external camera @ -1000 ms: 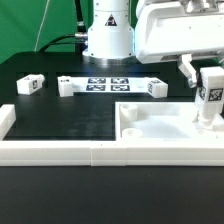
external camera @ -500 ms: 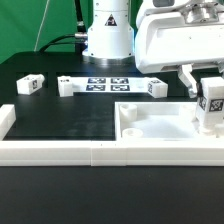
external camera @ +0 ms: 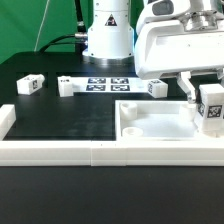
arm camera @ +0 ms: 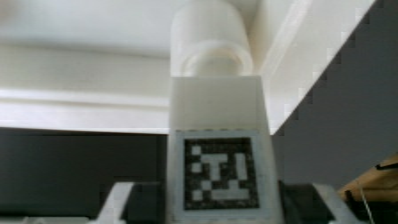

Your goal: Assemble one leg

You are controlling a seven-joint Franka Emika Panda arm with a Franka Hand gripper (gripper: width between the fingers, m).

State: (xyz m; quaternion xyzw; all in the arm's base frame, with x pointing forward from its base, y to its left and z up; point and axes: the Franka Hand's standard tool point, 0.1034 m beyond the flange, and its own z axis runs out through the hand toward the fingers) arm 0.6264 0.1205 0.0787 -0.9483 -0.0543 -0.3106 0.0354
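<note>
My gripper is shut on a small white leg with a black-and-white tag, holding it upright over the right side of the big flat white slab, near its right-hand corner recess. In the wrist view the leg fills the middle, its tag facing the camera, with one dark fingertip on each side of it. Three more legs lie on the black mat: one at the exterior view's left, one beside the marker board and one at its right end.
The marker board lies at the back of the mat, in front of the robot base. A white rail runs along the front edge, with a white corner piece at the exterior view's left.
My gripper has moved down with the leg, bringing it closer to the slab's right-hand corner.
</note>
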